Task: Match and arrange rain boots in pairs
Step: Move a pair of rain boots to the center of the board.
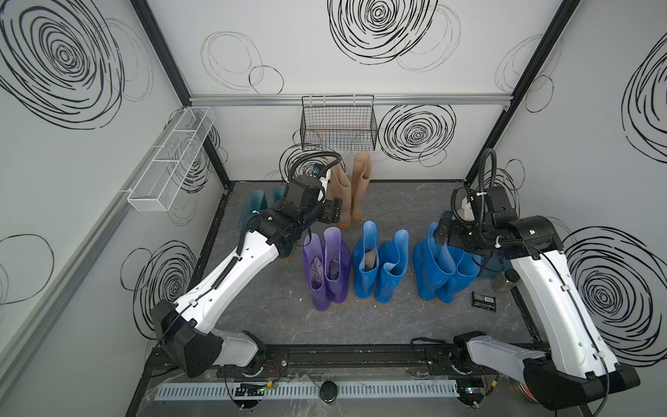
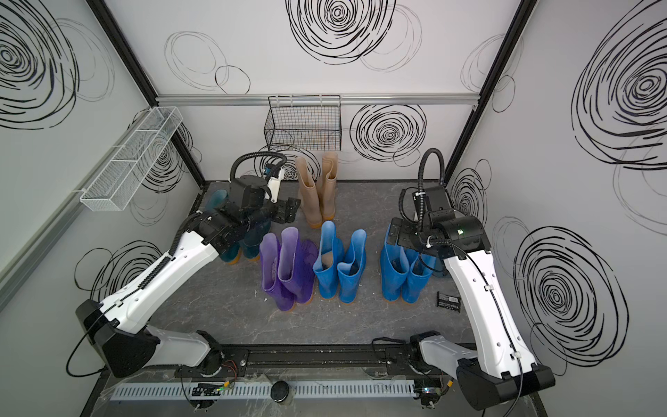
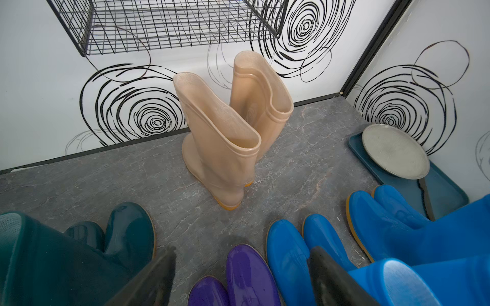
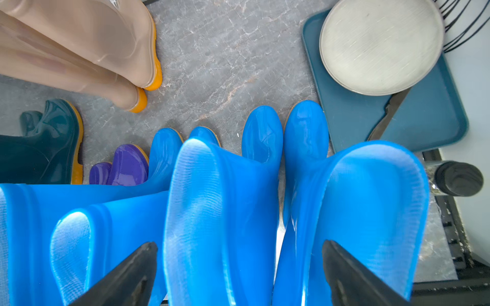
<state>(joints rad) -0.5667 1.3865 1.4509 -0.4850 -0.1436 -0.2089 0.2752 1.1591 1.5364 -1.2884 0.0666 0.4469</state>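
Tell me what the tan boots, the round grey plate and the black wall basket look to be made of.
The tan boots look like soft rubber or PVC: glossy, slightly translucent, cuffs flexing. The plate is probably metal: dull brushed grey, thin rim; matte ceramic is possible. The basket is thin wire in a grid, apparently black-coated steel.

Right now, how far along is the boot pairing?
Done: tan pair, teal pair, purple pair, middle blue pair and end blue pair each stand side by side. In hand: nothing; left pincer open near the tan pair, right pincer open over the end blue pair. Left: perhaps tidying only.
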